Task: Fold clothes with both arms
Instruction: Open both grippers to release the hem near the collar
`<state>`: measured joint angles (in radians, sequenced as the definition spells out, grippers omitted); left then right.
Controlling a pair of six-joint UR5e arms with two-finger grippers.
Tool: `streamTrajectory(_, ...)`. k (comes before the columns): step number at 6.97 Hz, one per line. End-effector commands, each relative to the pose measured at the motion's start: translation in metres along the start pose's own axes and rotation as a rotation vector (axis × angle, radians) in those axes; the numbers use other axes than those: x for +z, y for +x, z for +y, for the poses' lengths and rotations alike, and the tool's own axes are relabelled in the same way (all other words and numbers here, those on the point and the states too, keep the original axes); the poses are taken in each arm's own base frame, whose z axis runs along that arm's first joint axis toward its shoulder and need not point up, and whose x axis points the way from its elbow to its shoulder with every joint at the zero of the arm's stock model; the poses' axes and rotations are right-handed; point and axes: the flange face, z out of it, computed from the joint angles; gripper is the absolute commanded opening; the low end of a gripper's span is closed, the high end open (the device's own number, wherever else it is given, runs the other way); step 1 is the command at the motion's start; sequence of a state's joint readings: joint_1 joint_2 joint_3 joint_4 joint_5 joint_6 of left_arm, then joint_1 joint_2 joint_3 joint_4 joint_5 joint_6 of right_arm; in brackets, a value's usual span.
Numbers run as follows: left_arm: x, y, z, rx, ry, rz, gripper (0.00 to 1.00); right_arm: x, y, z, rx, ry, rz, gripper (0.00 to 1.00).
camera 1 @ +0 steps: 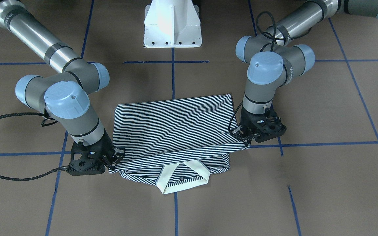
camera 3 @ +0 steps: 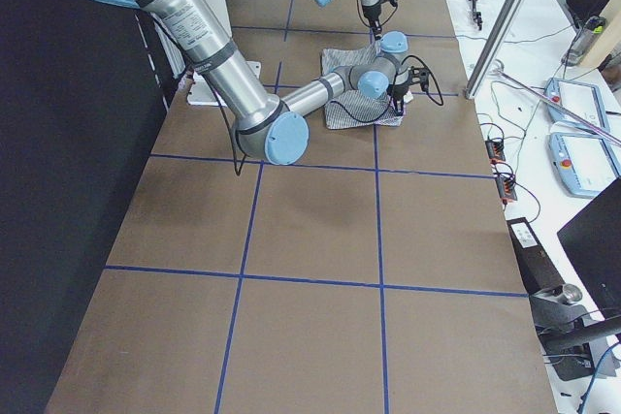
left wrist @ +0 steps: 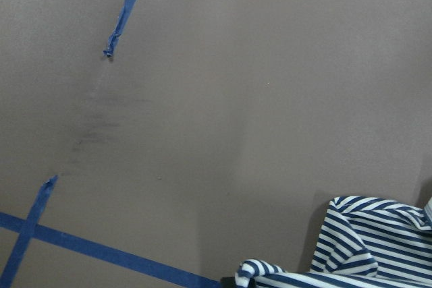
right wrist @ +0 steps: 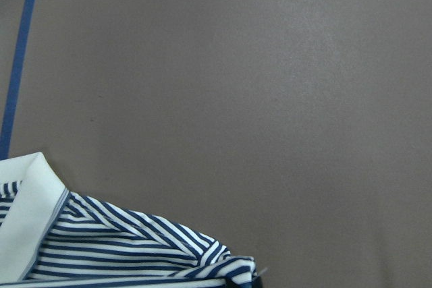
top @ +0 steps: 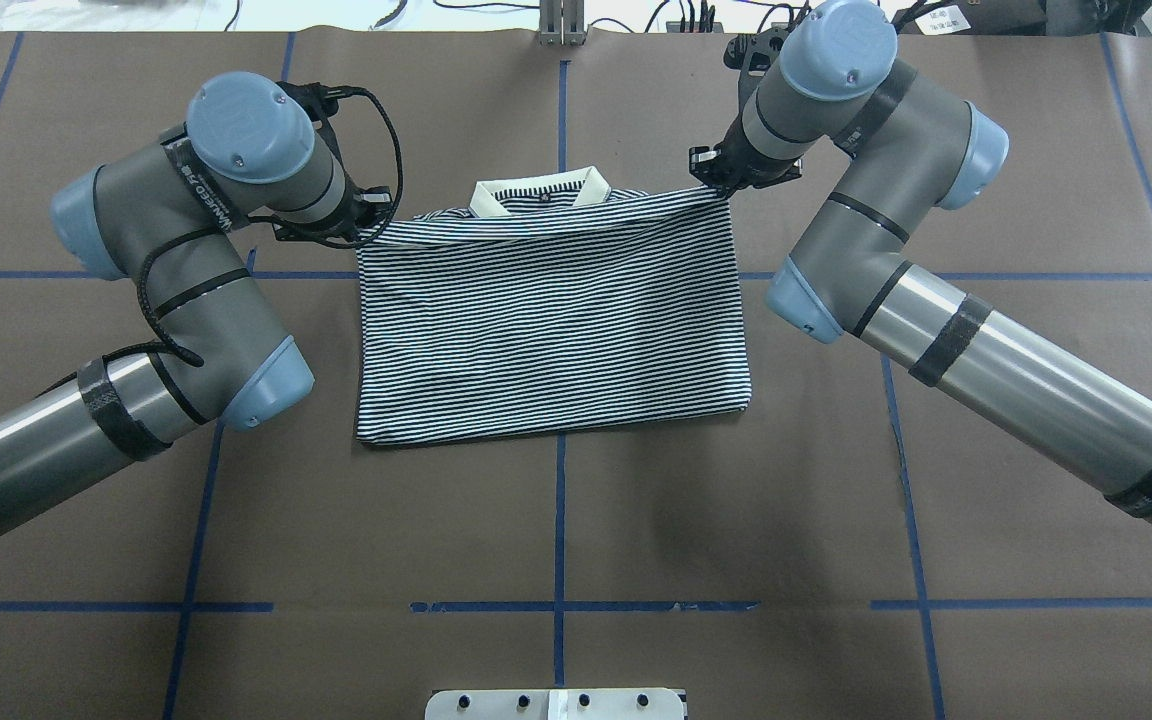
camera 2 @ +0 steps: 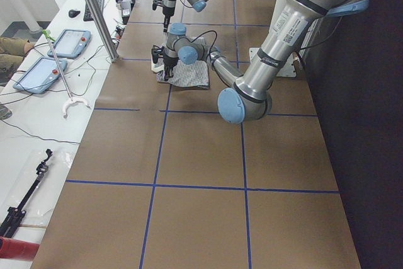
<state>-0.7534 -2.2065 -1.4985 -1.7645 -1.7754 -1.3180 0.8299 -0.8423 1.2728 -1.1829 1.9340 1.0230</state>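
Note:
The striped polo shirt (camera 1: 176,127) (top: 546,320) lies folded on the brown table, its cream collar (camera 1: 182,177) (top: 536,192) at the far edge from the robot base. My left gripper (camera 1: 246,137) (top: 371,225) is shut on the folded layer's corner beside the collar. The right gripper (camera 1: 113,160) (top: 711,175) pinches the opposite corner, and the cloth edge runs taut between the two. Each wrist view shows bunched striped fabric (left wrist: 378,234) (right wrist: 121,247) at its bottom edge, with the fingers hidden.
Blue tape lines (top: 559,520) grid the brown table. The white base pedestal (camera 1: 172,26) (top: 556,703) stands at the robot's side. A side bench with tablets (camera 2: 38,74) and cables runs along the table's far edge.

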Motion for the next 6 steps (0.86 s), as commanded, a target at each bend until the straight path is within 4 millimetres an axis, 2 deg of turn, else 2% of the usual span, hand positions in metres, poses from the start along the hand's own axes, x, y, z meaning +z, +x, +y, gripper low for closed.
streamTrajectory(1,-0.0012,0.0012,-0.0083,-0.009,0.010,0.000,0.00,0.0044,0.0019,-0.0010,0.001,-0.004,0.008,0.00)
streamTrajectory(5,-0.0055,0.0081,-0.0079,0.004,0.010,0.010,0.00,0.0124,0.0044,0.0015,-0.010,0.012,-0.024,0.00)
streamTrajectory(6,-0.0049,0.0079,-0.0080,-0.004,0.010,0.010,0.47,0.0128,0.0036,0.0024,-0.012,0.012,-0.026,0.09)
